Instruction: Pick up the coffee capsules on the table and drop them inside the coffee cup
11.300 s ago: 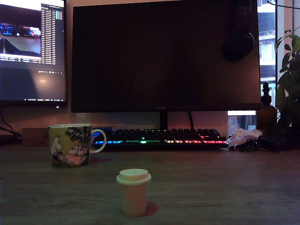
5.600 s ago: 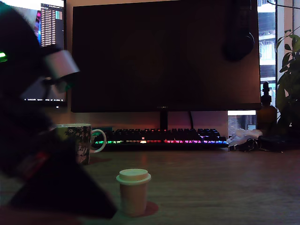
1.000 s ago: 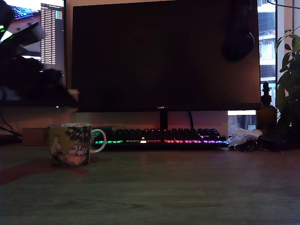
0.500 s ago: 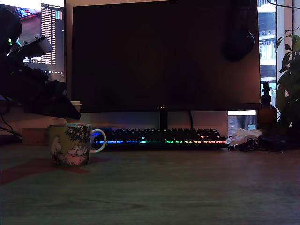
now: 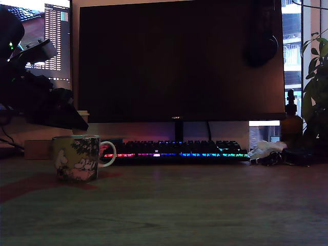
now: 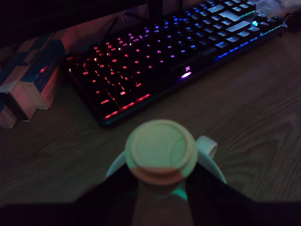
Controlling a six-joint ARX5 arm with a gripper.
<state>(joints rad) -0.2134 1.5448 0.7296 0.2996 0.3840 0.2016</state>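
Your table [image 5: 205, 205] carries one coffee cup [image 5: 76, 158], lower left of the exterior frame. The gripper [image 6: 162, 188] hangs directly above it, likely so a release falls inside. One coffee capsule [image 6: 162, 150], lower centre of the wrist frame, sits clamped between the closed fingers [image 6: 117, 188], flange up.

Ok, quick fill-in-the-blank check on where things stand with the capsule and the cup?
1. The end effector is shut on the ____.
2. In the exterior view, the coffee capsule hangs directly above the ____.
3. Behind the coffee cup on the table lies a backlit ____.

Missing words: coffee capsule; coffee cup; keyboard
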